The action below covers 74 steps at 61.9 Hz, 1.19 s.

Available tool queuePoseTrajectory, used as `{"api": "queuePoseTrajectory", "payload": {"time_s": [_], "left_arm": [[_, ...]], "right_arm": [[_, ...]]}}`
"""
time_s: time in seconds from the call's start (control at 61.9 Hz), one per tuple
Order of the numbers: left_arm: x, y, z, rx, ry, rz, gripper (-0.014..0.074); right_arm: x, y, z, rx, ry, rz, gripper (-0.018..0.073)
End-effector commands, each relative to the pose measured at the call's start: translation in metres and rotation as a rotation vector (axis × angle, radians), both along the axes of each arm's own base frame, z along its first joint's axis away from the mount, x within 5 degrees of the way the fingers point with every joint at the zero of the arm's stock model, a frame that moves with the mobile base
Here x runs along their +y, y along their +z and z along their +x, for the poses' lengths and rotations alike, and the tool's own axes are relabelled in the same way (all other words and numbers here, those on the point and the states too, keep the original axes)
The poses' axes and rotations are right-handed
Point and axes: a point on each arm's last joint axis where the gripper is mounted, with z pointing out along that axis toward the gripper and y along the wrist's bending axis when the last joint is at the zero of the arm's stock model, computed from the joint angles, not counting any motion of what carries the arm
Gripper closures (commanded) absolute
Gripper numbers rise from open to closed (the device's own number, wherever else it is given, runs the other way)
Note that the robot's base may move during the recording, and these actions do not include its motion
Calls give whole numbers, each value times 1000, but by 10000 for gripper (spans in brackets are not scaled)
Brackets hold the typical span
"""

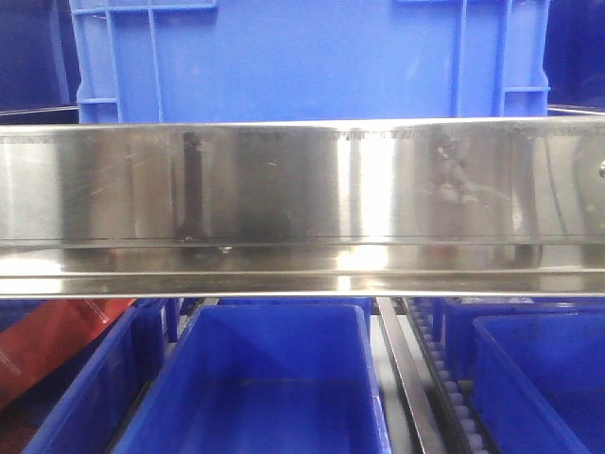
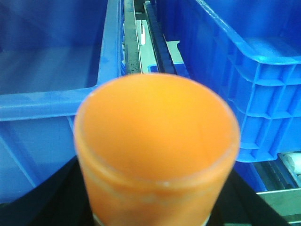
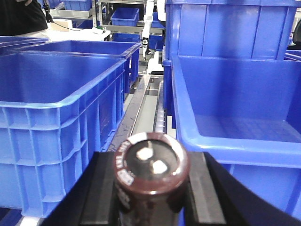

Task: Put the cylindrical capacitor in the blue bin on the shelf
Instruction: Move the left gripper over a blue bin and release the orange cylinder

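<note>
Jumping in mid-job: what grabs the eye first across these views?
An orange cylinder fills the left wrist view, close up, blue bins behind. In the right wrist view a brown cylinder sits between black fingers. Up front, the shelf's shiny steel rail spans the picture.

Orange cylindrical capacitor [image 2: 157, 146] blurred, base cut off at btm edge; brown capacitor [image 3: 150, 172] lower body cropped, side print unreadable
</note>
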Motion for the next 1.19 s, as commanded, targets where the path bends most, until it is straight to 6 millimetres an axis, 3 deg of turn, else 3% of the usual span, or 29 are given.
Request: {"api": "queuePoseTrajectory", "payload": {"time_s": [0.0,0.565,0.856,1.017,1.179], "left_arm": [[0,4,-1,-32,-7,-5,707],[0,4,-1,-32,-7,-5,707],[-5,12,4,-116,-37,-31,707],[-25,28,28,-92,-168,-28,707],[-60,56,68,-71,-280,-32,707]], "right_arm": [[-1,3,0,-35,-7,-5,721],[-1,3,0,-35,-7,-5,721],[-1,3,0,-39,-8,-5,721],[-1,4,0,-45,-8,-4,721],[-1,4,0,-43,-8,-4,721]]}}
